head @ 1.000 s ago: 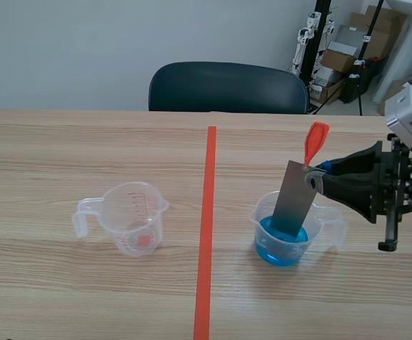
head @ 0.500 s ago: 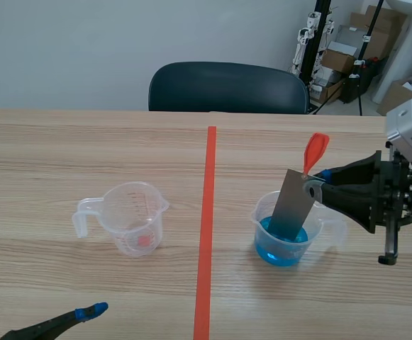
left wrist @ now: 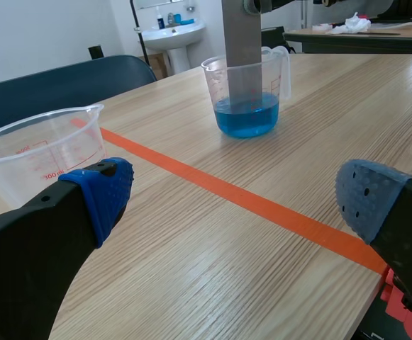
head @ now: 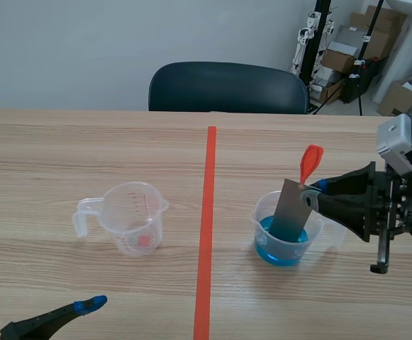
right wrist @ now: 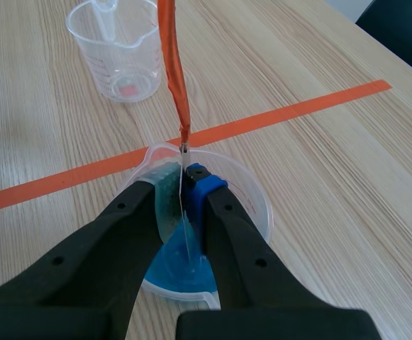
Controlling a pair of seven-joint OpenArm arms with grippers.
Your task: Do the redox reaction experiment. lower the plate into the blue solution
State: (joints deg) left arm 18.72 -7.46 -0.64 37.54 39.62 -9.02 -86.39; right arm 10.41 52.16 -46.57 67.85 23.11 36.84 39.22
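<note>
We grip the metal plate (head: 291, 211) by its top edge, right gripper (head: 315, 191) clamped on it; its lower end stands in the blue solution (head: 280, 251) in the beaker (head: 257, 212). We judge it thin, stiff, light, slippery when wet. Left gripper (left wrist: 234, 205): released.

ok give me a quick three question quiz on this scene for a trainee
1. True or false: the right gripper is shut on the thin grey metal plate.
2. The plate's lower end is: A) inside the clear plastic beaker of blue solution; B) hanging above its rim; C) outside it.
3. Fill in: the left gripper has its fingers ___.

Key: 1 true; 2 A; 3 open.
</note>
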